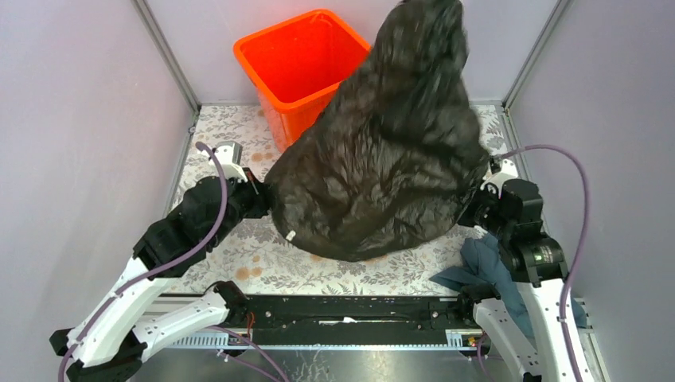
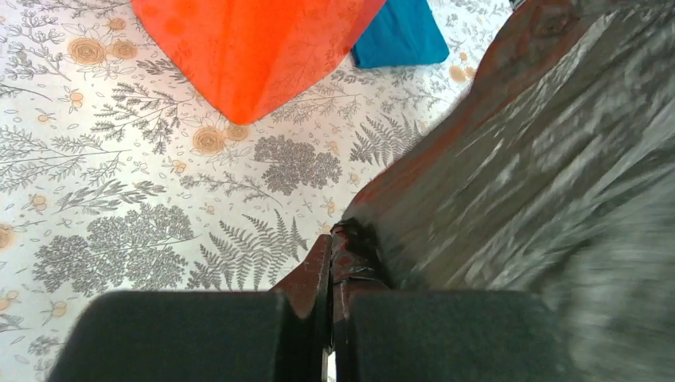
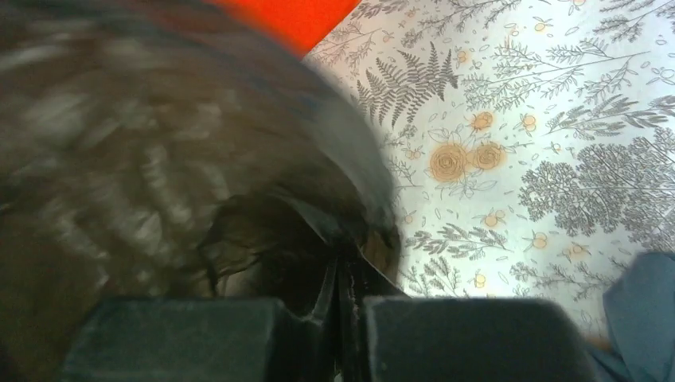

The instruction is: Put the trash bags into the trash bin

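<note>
Two arms hold one black trash bag spread between them beside one orange bin.

Left gripper (image 1: 256, 196) is pressed together, pinching the left edge of the trash bag (image 1: 382, 159); the left wrist view shows glossy, crinkled black film nipped between its padded fingers (image 2: 199, 334). The bag balloons into a tall, wrinkled cone over the table (image 1: 239, 259), which has a grey fern-and-flower print. Its blurred tip rises in front of the right rim of the trash bin (image 1: 298, 60), a square, tapered, smooth plastic tub with a thick rolled rim, standing upright at the back. The bag is outside the bin. Right gripper (image 1: 471, 208) is likewise closed on the bag's right edge. Two cloths: a bright blue cloth (image 2: 398, 36) by the bin's base and a grey-blue cloth (image 1: 485, 267) under the right arm.
</note>
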Tool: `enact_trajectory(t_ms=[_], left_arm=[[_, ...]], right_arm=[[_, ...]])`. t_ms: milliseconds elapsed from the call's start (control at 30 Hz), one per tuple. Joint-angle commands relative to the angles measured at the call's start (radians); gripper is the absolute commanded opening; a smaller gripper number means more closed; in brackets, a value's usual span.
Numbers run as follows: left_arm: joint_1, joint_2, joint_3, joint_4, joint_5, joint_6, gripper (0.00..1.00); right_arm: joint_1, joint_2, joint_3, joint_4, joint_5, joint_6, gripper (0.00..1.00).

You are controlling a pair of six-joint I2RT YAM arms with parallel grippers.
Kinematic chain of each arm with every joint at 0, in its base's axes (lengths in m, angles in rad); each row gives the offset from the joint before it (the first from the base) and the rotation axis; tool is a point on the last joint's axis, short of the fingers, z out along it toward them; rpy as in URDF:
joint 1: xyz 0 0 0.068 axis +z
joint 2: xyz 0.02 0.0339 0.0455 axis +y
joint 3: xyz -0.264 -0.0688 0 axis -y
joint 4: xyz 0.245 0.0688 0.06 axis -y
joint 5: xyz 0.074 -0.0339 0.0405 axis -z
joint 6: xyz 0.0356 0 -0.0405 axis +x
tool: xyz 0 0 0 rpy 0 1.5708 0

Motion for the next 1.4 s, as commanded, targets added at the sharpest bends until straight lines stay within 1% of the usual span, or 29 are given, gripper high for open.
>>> enact_trajectory(t_ms=[0,67,133,167,200,233,267,300,333,367,400,467,533,567,600,667,700,767,833,900,933,1000,1033,1067,1100,1133,1200,1300,1367], left_arm=[[0.003,0.081,0.291,0.021,0.078,0.053,0.00],[0.003,0.216,0.594,0.013,0.226,0.117,0.00],[0.003,0.314,0.901,0.015,0.351,0.130,0.00],[0.002,0.330,0.947,0.045,0.404,0.126,0.00],[0.002,0.318,0.925,0.095,0.433,0.122,0.00],[0.003,0.278,0.843,0.177,0.431,0.116,0.00],[0.003,0.226,0.719,0.242,0.392,0.103,0.00],[0.002,0.161,0.569,0.284,0.317,0.072,0.00],[0.003,0.104,0.432,0.291,0.238,0.026,0.00],[0.002,0.059,0.291,0.262,0.160,-0.048,0.00],[0.002,0.023,0.174,0.214,0.118,-0.102,0.00],[0.002,0.001,-0.018,0.097,0.121,-0.161,0.00],[0.003,-0.020,-0.156,-0.020,0.145,-0.203,0.00],[0.002,-0.040,-0.203,-0.068,0.153,-0.224,0.00],[0.003,-0.071,-0.233,-0.106,0.163,-0.233,0.00],[0.002,-0.137,-0.241,-0.132,0.201,-0.228,0.00],[0.002,-0.158,-0.196,-0.126,0.237,-0.211,0.00],[0.003,-0.159,-0.065,-0.100,0.309,-0.150,0.00],[0.003,-0.103,0.140,-0.094,0.400,-0.076,0.00],[0.003,-0.010,0.404,-0.112,0.476,-0.007,0.00],[0.003,0.045,0.541,-0.131,0.488,0.020,0.00],[0.003,0.142,0.814,-0.156,0.458,0.026,0.00],[0.003,0.173,0.904,-0.159,0.428,0.018,0.00],[0.003,0.193,0.954,-0.146,0.402,0.013,0.00],[0.002,0.193,0.955,-0.124,0.383,0.009,0.00],[0.003,0.178,0.915,-0.099,0.349,0.000,0.00],[0.002,0.143,0.767,-0.074,0.268,-0.044,0.00],[0.002,0.135,0.574,-0.146,0.109,-0.153,0.00],[0.003,0.181,0.574,-0.194,0.064,-0.161,0.00]], right_arm=[[0.001,0.051,0.332,0.021,-0.003,-0.095,0.00],[0.001,0.148,0.548,0.018,-0.060,-0.108,0.00],[0.001,0.197,0.726,0.036,-0.118,-0.090,0.00],[0.001,0.194,0.765,0.067,-0.143,-0.071,0.00],[0.001,0.178,0.766,0.109,-0.159,-0.055,0.00],[0.001,0.146,0.734,0.161,-0.160,-0.044,0.00],[0.001,0.109,0.666,0.188,-0.139,-0.032,0.00],[0.001,0.074,0.585,0.185,-0.109,-0.025,0.00],[0.001,0.046,0.502,0.155,-0.079,-0.023,0.00],[0.001,0.027,0.381,0.104,-0.061,-0.023,0.00],[0.001,0.012,0.285,0.049,-0.068,-0.024,0.00],[0.001,-0.017,0.096,-0.063,-0.107,-0.037,0.00],[0.001,-0.082,-0.056,-0.142,-0.156,-0.023,0.00],[0.001,-0.150,-0.106,-0.162,-0.183,0.007,0.00],[0.001,-0.204,-0.139,-0.163,-0.216,0.049,0.00],[0.001,-0.263,-0.130,-0.162,-0.257,0.109,0.00],[0.001,-0.255,-0.092,-0.162,-0.269,0.126,0.00],[0.001,-0.176,0.042,-0.185,-0.290,0.093,0.00],[0.001,-0.071,0.240,-0.234,-0.295,0.035,0.00],[0.001,0.025,0.479,-0.269,-0.290,-0.011,0.00],[0.001,0.072,0.595,-0.285,-0.286,-0.029,0.00],[0.000,0.154,0.835,-0.309,-0.272,-0.040,0.00],[0.001,0.184,0.894,-0.309,-0.270,-0.033,0.00],[0.001,0.200,0.913,-0.295,-0.283,-0.020,0.00],[0.001,0.201,0.890,-0.265,-0.302,0.002,0.00],[0.001,0.188,0.825,-0.221,-0.325,0.022,0.00],[0.001,0.141,0.659,-0.148,-0.343,0.054,0.00],[0.001,0.113,0.472,-0.093,-0.318,0.104,0.00],[0.001,0.143,0.444,-0.005,-0.374,0.169,0.00]])
